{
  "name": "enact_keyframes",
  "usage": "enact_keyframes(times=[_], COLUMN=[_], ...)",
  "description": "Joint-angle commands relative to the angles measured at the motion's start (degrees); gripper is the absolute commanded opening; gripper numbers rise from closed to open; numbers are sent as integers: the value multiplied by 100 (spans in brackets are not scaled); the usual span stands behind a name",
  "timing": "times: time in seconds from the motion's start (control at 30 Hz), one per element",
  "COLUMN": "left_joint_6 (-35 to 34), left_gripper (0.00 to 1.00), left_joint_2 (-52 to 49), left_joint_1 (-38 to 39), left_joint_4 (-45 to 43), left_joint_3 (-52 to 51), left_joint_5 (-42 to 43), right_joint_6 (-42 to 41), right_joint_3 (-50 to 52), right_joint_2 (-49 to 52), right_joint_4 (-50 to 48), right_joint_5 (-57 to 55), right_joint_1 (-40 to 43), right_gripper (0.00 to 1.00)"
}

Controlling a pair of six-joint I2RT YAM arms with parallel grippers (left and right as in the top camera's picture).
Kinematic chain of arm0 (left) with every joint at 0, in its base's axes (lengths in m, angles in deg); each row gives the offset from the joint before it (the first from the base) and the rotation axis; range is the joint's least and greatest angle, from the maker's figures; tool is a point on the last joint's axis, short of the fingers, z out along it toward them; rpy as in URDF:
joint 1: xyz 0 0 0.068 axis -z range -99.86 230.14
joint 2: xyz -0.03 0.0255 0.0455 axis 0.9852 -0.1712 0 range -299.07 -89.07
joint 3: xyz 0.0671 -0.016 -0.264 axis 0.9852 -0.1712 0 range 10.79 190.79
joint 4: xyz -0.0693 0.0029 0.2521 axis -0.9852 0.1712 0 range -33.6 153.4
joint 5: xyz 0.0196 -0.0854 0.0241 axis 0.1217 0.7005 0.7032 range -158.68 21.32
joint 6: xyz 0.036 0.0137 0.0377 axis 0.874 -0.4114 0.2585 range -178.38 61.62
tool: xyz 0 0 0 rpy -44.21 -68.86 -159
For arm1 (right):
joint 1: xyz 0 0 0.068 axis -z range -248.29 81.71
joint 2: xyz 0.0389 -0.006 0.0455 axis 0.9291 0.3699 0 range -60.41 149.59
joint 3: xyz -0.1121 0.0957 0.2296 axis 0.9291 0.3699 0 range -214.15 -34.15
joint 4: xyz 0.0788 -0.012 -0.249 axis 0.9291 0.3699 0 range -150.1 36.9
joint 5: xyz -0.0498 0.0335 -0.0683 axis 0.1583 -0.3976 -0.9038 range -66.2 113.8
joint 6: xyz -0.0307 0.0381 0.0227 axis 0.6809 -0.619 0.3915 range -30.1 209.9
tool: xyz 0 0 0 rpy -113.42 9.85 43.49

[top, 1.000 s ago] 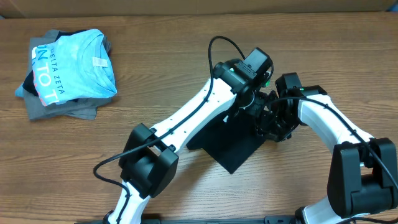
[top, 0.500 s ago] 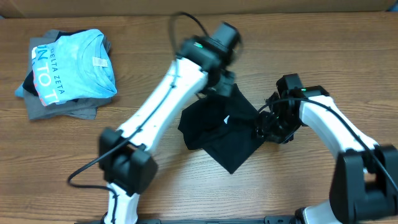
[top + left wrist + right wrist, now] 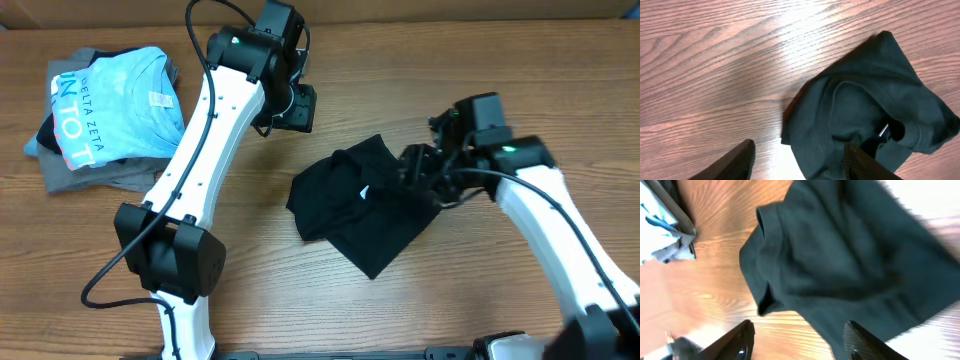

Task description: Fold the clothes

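The clothes, a black T-shirt (image 3: pixel 360 205), lie in a rough folded bundle on the wooden table, with a small white neck label (image 3: pixel 365 192) showing. My left gripper (image 3: pixel 290 105) hangs up and to the left of the T-shirt, apart from it, open and empty. In the left wrist view the T-shirt (image 3: pixel 865 110) lies below, between the spread fingers (image 3: pixel 735 162). My right gripper (image 3: pixel 420 175) hovers at the T-shirt's right edge, open and holding nothing. The right wrist view shows the dark fabric (image 3: pixel 850 255) beneath wide-apart fingertips (image 3: pixel 865 342).
A pile of folded garments sits at the far left: a light blue tee with white lettering (image 3: pixel 120 105) on top of a grey garment (image 3: pixel 110 175). Bare wooden table (image 3: pixel 520 80) surrounds the black T-shirt.
Both grippers have let go of the T-shirt and opened. The left arm has swung up and to the left, away from it. The right gripper has risen higher above the table.
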Motion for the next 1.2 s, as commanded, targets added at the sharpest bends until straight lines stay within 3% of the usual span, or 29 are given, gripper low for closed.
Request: enact_keyframes(times=[0.0, 0.17, 0.27, 0.37, 0.4, 0.53, 0.63, 0.8, 1.0, 1.07, 1.17], left_joint_6=[238, 262, 262, 262, 262, 262, 260, 260, 254, 256, 260], left_gripper=[60, 60, 60, 59, 60, 60, 60, 63, 64, 65, 67], left_joint_2=[-168, -258, -306, -308, -308, -308, -308, -308, -308, -308, -308], left_joint_1=[17, 24, 46, 105, 129, 227, 330, 535, 723, 761, 774], left_joint_4=[-11, 31, 26, -2, -11, -55, -63, -153, -188, -170, -131], left_joint_3=[48, 48, 48, 33, 33, 20, 15, -24, -63, -96, -190], left_joint_5=[164, 168, 170, 170, 170, 201, 236, 234, 234, 234, 208], right_joint_6=[-1014, -1729, -1550, -1001, -658, 415, 577, 575, 529, 529, 538], right_joint_3=[160, 160, 153, -7, -87, -409, -413, -286, 120, 175, 136], right_joint_2=[398, 798, 831, 796, 785, 734, 737, 756, 1016, 1143, 1093], right_joint_4=[-249, -841, -855, -254, -37, 975, 1259, 1130, 590, 586, 754], right_joint_5=[225, 256, 227, 229, 229, -573, -1578, -2874, -3456, -3506, -3045], right_joint_1=[-251, -293, -236, -9, 79, 479, 699, 758, 761, 765, 772], right_gripper=[66, 69, 30, 7, 4, 4, 4, 4, 5, 28, 41])
